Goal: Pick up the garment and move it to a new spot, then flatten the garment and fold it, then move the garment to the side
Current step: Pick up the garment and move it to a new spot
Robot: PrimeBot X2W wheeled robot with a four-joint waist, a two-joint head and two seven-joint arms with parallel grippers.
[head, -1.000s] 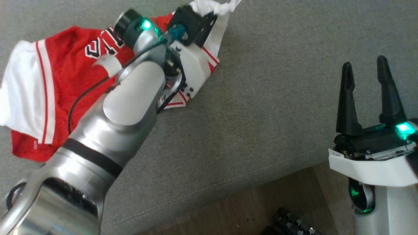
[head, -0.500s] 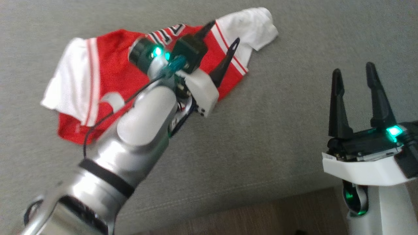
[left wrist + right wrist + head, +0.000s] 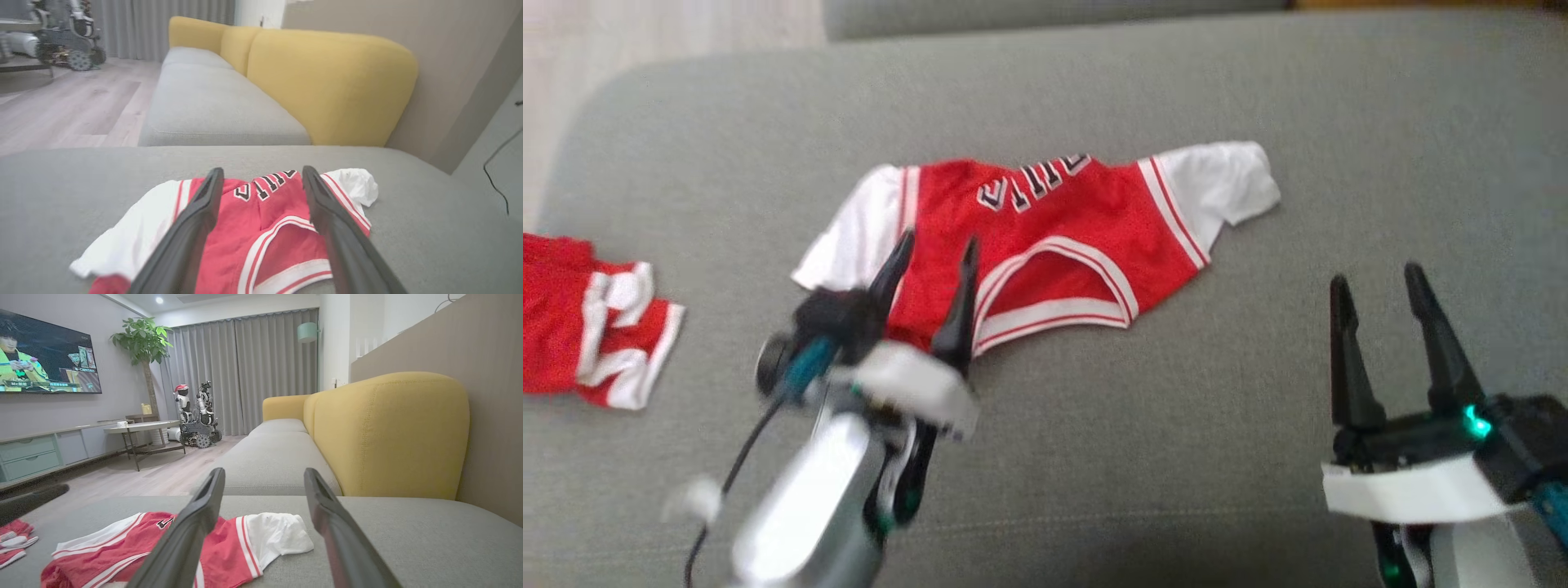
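A small red jersey with white sleeves lies partly spread on the grey sofa seat, black-and-white lettering at its far edge. The same jersey shows between the fingers in the left wrist view, and the jersey lies low in the right wrist view. My left gripper is open over the jersey's near left part, nothing between its fingers. My right gripper is open at the right, well apart from the cloth.
Another red and white garment lies bunched at the seat's left edge. Yellow backrests rise behind the seat, with a second grey cushion beyond. A low table and another robot stand far off on the wooden floor.
The head view has tilted up, so more of the seat shows. The left gripper has let go of the jersey, drawn back toward me and opened; the jersey now lies only partly spread.
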